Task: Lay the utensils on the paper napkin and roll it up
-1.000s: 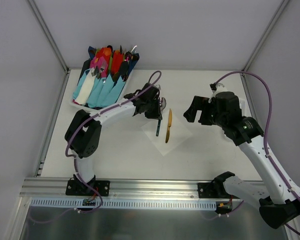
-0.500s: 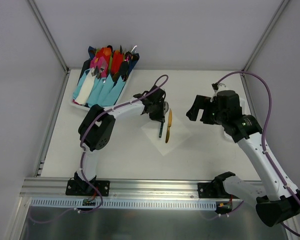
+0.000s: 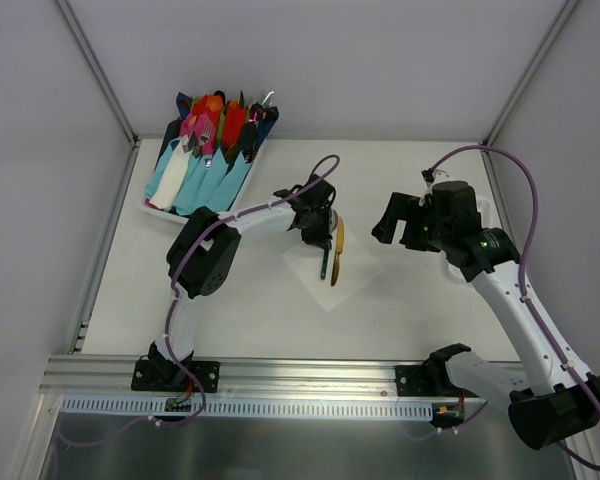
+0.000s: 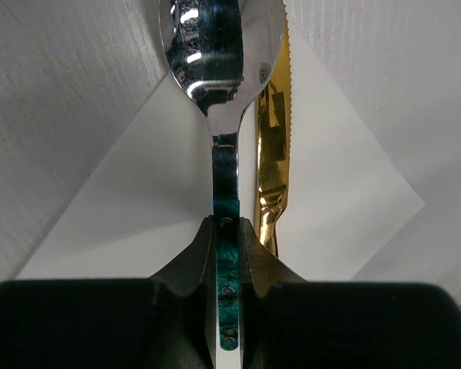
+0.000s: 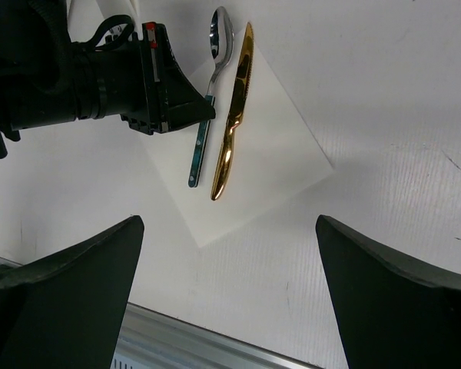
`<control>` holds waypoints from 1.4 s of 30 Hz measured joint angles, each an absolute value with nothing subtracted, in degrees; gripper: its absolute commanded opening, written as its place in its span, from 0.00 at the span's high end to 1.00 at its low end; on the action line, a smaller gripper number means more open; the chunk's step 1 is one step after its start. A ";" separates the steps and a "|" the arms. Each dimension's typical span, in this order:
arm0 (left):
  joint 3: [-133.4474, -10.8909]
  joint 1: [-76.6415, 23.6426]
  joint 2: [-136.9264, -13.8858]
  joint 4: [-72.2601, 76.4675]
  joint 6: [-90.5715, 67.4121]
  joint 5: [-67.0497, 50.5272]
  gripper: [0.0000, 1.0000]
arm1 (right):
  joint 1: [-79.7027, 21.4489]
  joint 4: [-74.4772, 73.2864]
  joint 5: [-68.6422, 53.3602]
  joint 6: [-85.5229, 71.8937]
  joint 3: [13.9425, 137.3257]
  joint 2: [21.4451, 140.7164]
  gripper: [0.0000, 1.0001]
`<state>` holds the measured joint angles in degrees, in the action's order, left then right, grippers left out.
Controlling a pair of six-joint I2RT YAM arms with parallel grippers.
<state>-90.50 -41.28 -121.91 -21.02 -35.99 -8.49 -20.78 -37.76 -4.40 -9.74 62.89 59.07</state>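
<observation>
1. The napkin (image 3: 358, 265) lies flat on the table (image 3: 230, 300), about midway between the two arms. In the top view it sits cornerwise, like a diamond.
2. The knife (image 5: 234, 115), golden, lies flat on the napkin, running roughly from one corner toward the middle of the sheet.
3. The spoon (image 4: 224, 146) has a silvery bowl and a dark green handle. It lies along the knife, just beside it on the left arm's side, with a narrow gap between them and nearly parallel.
4. The spoon's bowl points away from the arm bases and sits near the napkin's far corner.
5. The left gripper (image 4: 227, 231) is pinched narrow on the spoon's handle, one finger on each narrow edge of it. It grips about midway along, so the handle's end sticks out behind the fingers.
6. The spoon is low over the napkin. Whether it touches the paper or hangs just above it I cannot tell from these views.
7. The right gripper (image 5: 229, 227) stands spread wide and holds nothing. It hangs above the table to the right of the napkin, well apart from both utensils, and looks down on them.
8. A tray (image 3: 150, 207) stands at the far left corner of the table. It is packed with bright cutlery in light-blue wraps (image 3: 202, 178), well apart from the napkin.
</observation>
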 measured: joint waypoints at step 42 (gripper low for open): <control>-93.58 -42.41 -124.75 -22.22 -38.37 -8.95 0.87 | -18.76 -36.62 -8.43 -9.34 60.62 60.34 0.01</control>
<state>-93.58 -42.41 -124.75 -22.22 -38.37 -8.95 -18.76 -36.62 -8.43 -9.34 60.62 60.34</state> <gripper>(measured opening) 0.120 0.991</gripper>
